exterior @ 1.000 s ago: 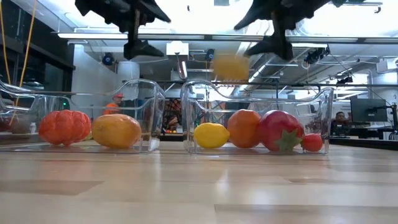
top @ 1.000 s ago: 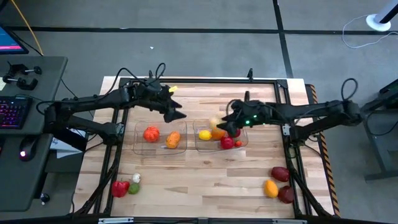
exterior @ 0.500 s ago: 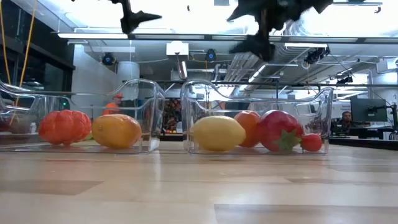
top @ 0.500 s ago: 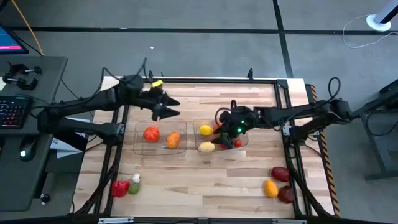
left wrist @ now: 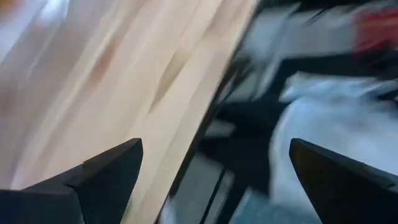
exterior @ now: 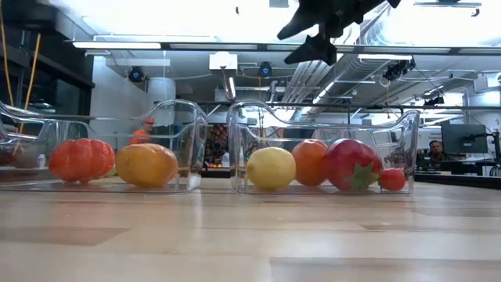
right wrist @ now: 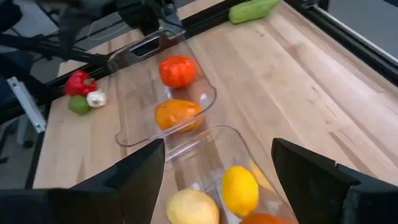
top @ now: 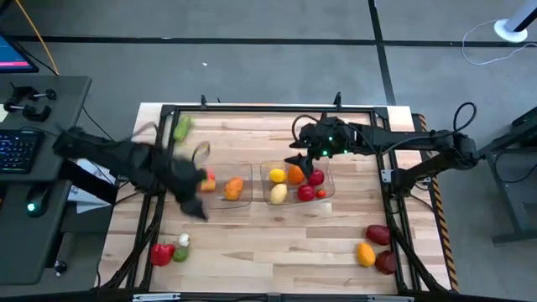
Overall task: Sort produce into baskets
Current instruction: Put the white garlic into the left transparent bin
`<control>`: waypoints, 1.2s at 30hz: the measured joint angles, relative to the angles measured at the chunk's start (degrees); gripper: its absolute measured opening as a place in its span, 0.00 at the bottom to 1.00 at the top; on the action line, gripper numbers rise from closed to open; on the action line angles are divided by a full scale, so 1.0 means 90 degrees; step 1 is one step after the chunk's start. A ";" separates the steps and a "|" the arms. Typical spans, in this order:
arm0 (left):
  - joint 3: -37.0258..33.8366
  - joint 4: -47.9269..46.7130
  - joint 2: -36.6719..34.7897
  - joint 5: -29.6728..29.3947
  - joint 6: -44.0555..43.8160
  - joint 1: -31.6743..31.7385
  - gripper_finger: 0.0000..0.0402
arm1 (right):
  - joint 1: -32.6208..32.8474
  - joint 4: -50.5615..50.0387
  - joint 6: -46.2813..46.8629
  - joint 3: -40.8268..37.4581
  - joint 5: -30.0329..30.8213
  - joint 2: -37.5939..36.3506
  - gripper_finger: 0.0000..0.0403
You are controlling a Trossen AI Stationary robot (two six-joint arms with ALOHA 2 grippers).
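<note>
Dark and spread wide with nothing between its fingers, the right pincer (top: 295, 156) hangs over the far edge of the right basket (top: 325, 195); its own wrist view shows both fingers (right wrist: 134, 177) well apart above the tubs. In that basket lie two yellow pieces (top: 278, 194), an orange one (top: 295, 174), two big red ones (exterior: 352, 165) and a small red one (exterior: 393, 179) (the low view lines them up along the front wall). Just beside it, the left basket (top: 245, 201) holds a ribbed red-orange piece (right wrist: 177, 70) and an orange piece (top: 233, 189). The left pincer (top: 195, 207) is a blur at the near left corner of that basket; the left wrist view shows its two fingers (left wrist: 102, 176) standing apart and empty over the bench edge. A green, elongated piece (top: 180, 127) lies near the far left of the bench (top: 277, 243). Near the front left sit a red pepper (top: 161, 252), a green piece (top: 180, 253) and a small white one (top: 183, 240), touching or nearly so. At the front right are two dark maroon pieces (top: 377, 234) with a yellow-orange one (top: 365, 252) close by. No label or writing can be read on any of it.
</note>
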 joint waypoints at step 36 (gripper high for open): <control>0.0007 -0.1243 0.4128 -0.1294 -0.2322 -0.3223 0.98 | -0.0513 -0.0324 -0.0617 0.0000 -0.0042 0.0002 0.71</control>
